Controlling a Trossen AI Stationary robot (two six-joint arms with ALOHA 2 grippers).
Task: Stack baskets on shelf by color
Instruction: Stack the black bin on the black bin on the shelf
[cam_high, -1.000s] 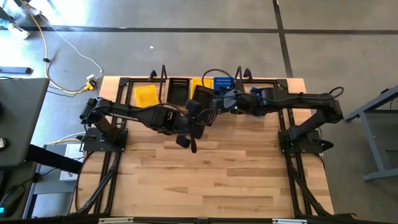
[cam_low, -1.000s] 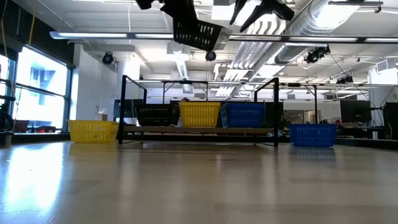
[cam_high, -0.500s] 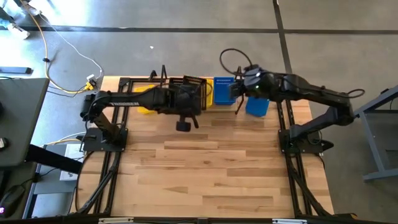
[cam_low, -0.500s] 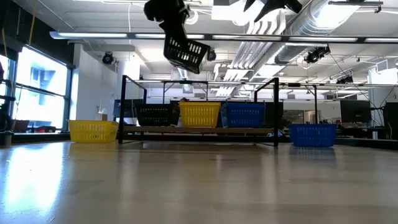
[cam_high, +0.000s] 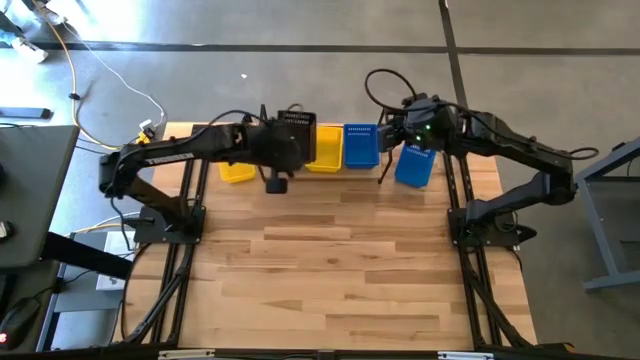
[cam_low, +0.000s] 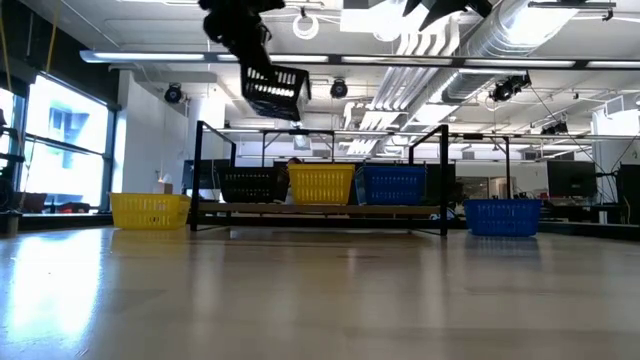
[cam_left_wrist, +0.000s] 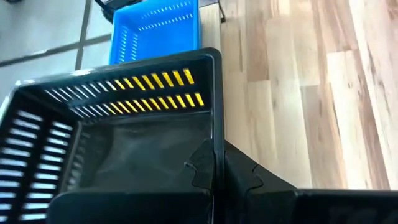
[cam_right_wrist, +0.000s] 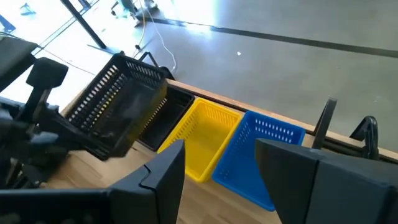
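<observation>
My left gripper (cam_high: 287, 150) is shut on a black basket (cam_low: 272, 92) and carries it high over the left end of the shelf (cam_low: 320, 209). On the plank stand a black basket (cam_low: 252, 185), a yellow basket (cam_low: 321, 184) and a blue basket (cam_low: 392, 184), side by side on their bases. My right gripper (cam_right_wrist: 217, 163) is open and empty, above the shelf's right end (cam_high: 394, 138). A yellow basket (cam_low: 150, 209) rests on the table left of the shelf. Another blue basket (cam_low: 503, 216) rests on the table to the right. My left gripper holds the black basket by the rim of one side wall (cam_left_wrist: 217, 140), close to a corner. One finger (cam_left_wrist: 200, 169) is inside the basket and the other finger (cam_left_wrist: 249, 177) outside. The basket is lifted clear and slightly tilted, above the shelf's black basket.
Two black wire brackets (cam_low: 200, 175) (cam_low: 444, 178) stand at the shelf's ends along the table's far edge. The wide wooden tabletop (cam_high: 340, 270) spreads toward the near edge. Cables lie on the floor beyond the table's far left corner (cam_high: 110, 110).
My left gripper has carried the black basket toward the table's far edge and leftward, from mid-table to above the shelf's left end. It has stayed at about the same height and come more level. My right gripper has drawn back to the right, toward the shelf's right end.
</observation>
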